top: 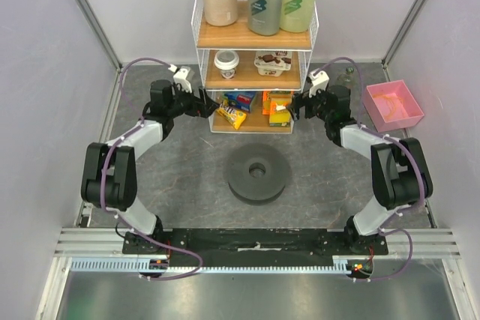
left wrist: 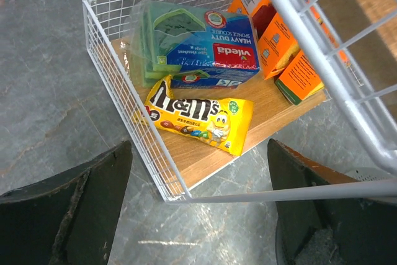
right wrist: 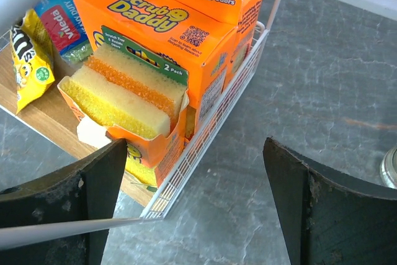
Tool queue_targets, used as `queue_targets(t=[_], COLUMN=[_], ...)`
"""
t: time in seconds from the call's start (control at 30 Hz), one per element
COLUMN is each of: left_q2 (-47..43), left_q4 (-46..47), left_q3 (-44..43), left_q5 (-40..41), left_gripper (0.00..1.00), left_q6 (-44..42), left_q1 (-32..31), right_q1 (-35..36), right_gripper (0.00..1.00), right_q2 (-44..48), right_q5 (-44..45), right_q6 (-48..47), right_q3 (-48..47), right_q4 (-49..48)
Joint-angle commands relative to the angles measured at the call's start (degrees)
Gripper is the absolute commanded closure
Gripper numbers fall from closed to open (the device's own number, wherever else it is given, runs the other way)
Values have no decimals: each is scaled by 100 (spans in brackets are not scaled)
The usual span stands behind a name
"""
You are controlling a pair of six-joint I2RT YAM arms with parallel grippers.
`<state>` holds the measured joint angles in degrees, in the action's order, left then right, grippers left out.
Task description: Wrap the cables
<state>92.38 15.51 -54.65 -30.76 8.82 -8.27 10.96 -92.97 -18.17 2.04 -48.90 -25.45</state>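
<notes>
- Though faint in the top view, the cables [top: 391,100] read as a thin yellow-orange tangle of loose loops lying inside the pink tray [top: 413,100], at the far right of the table [top: 187,177]. No finer detail of the loops can be made out.
- Nothing touches the wire. Neither wrist view shows it.
- Right gripper [right wrist: 195,197]: nearer of the two to the tray, yet well apart from it. It points at the right end of the wire rack [top: 253,37], bottom tier, facing an orange Scrub Daddy box [right wrist: 161,41]. Jaws spread wide, nothing between them.
- Left gripper [left wrist: 198,203]: at the rack's left end, looking into the same tier at a yellow M&M's bag [left wrist: 198,116] and a Vileda scourer pack [left wrist: 198,44]. Jaws also wide apart and empty.
- Dark grey spool [top: 240,177]: lies flat mid-table, between the arms and in front of the rack, bare of any wire.
- Step in hand, as I judge it: the very start. Cable not yet picked up, no turn on the spool.
- Next move likely calls for both arms to stay at the rack's two ends as it shifts back, and only later for the right arm to swing toward the tray, come down over the loops and pinch one strand. The wire is far thinner than a finger, so the jaws must close nearly fully to hold it.
- Risk: loose loops may snag on the tray wall or lift as one clump.
</notes>
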Motion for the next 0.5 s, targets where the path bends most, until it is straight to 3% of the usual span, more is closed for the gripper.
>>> queue_targets(t=[0.0,0.47], left_q2=[455,1765], left_q4=[356,313], left_q3=[-537,-1970], left_q5=[360,545], left_gripper=[5,5], left_q6=[261,269], left_q1=[-43,-34], right_q1=[-147,-261], right_gripper=[1,1], right_q2=[-511,-1891], right_q5=[183,262], right_q6=[-28,-46], right_q3=[-707,-2377], right_q4=[-285,-206])
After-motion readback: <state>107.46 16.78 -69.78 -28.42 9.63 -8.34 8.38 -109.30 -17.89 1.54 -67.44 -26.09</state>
